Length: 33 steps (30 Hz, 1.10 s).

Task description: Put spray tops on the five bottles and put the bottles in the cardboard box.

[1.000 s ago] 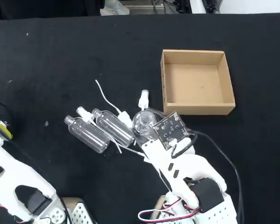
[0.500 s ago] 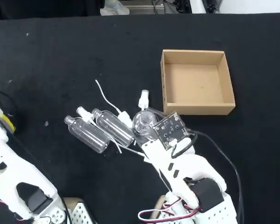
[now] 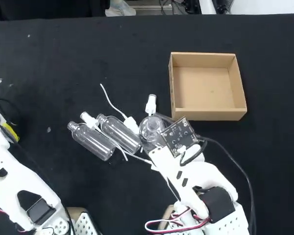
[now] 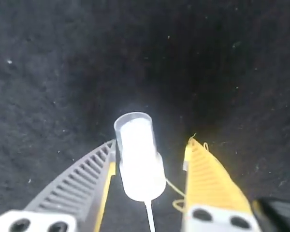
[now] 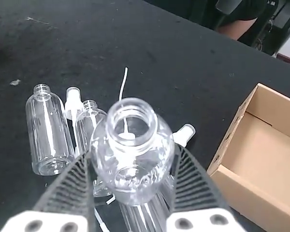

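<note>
The box [image 3: 208,115] is sitting empty just beyond the right arm. The right gripper [image 5: 134,162] is clamping an upright bottle [image 5: 133,140], neck open and uncapped, near the box. Two more bottles [image 3: 90,141] are lying beside it among loose tops [image 3: 151,104]. Well apart, the left gripper [image 4: 151,145] is open around a spray top [image 4: 137,166] on the table [image 4: 63,58].
</note>
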Available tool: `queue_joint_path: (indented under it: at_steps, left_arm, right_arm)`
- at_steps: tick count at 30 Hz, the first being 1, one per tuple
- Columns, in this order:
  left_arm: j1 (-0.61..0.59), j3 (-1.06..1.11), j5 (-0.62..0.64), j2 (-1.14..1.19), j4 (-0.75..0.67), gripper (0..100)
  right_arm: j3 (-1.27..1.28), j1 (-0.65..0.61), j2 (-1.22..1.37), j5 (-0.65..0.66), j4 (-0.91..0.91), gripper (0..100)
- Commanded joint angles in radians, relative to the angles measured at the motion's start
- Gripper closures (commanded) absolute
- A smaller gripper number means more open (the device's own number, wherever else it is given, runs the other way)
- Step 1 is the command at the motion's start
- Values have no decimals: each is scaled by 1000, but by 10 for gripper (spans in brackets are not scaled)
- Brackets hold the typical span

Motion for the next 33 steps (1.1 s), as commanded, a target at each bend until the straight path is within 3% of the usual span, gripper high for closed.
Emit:
queue_joint_path:
  at_steps: [1,6,8,15,22,29,33]
  left_arm:
    - [-4,-53,-18,5,34,778]
    - [7,-131,-11,-5,149,985]
    - [2,-142,29,-18,147,937]
    - [16,-59,163,-186,147,970]
    - [111,414,183,-480,126,970]
    - [177,924,204,-908,-187,970]
    - [246,1110,327,-1165,-351,970]
  right_arm:
    - [-10,-12,-7,5,-18,988]
    - [-10,-12,-7,6,-18,988]
    - [-10,-12,-7,6,-18,988]
    - [-8,-12,-7,0,-28,988]
    - [-4,-12,-7,-2,-41,988]
    - [-2,-14,-7,-2,-41,988]
    - [13,-14,-7,-2,-68,988]
